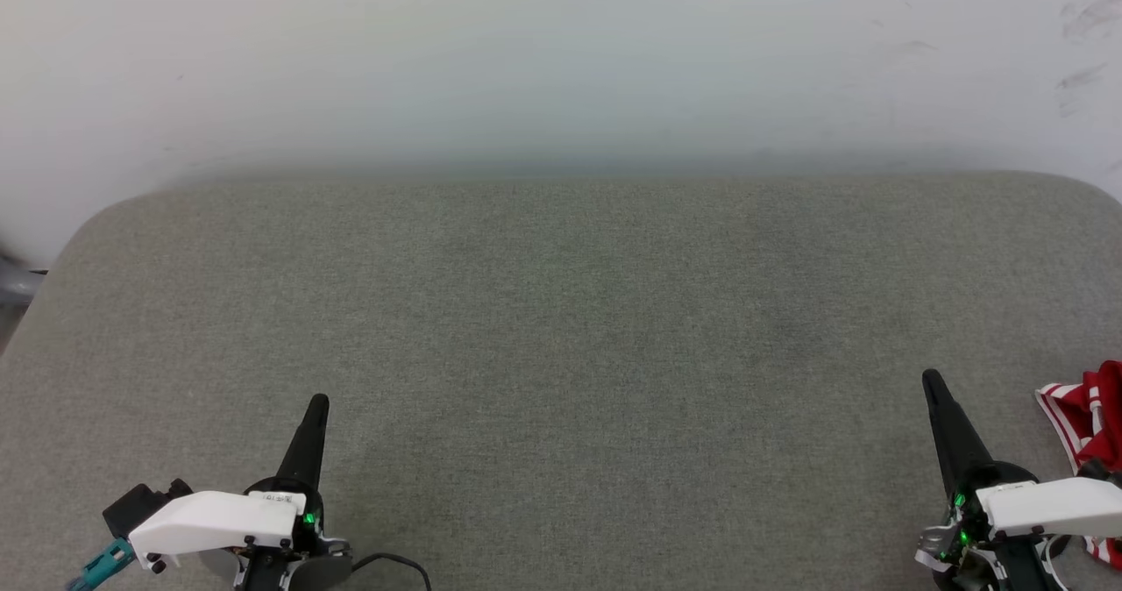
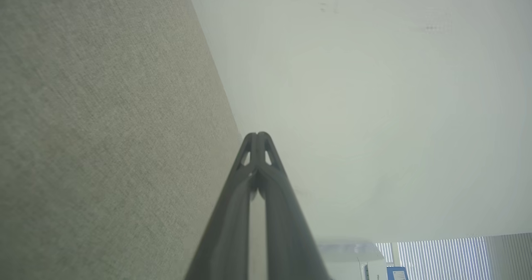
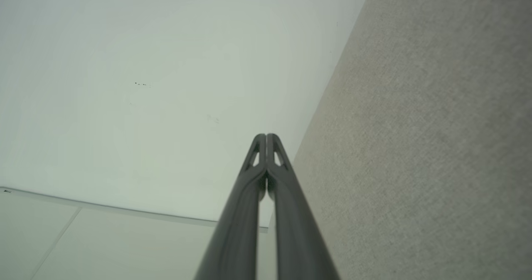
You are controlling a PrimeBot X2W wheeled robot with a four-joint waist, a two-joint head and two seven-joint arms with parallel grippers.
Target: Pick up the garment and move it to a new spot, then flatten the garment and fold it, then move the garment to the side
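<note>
Left pincer (image 1: 316,405) first: it is clenched, its two dark fingers pressed flat together with nothing between them, over the near left part of the worktop (image 1: 561,310), a grey fabric-covered surface with rounded far corners. My right pincer (image 1: 931,384) is clenched and empty too, over the near right part and tilted a little toward the left. Both point toward the far edge and the white wall (image 1: 561,47) behind it. Along my left wrist, the left pincer (image 2: 258,137) shows its tips meeting; along my right wrist, the right pincer (image 3: 266,137) shows the same. The garment (image 1: 1092,409), red with white stripes, lies bunched on the worktop's near right part, just beside my right wrist, whose white casing hides part of it. Neither pincer touches it.
</note>
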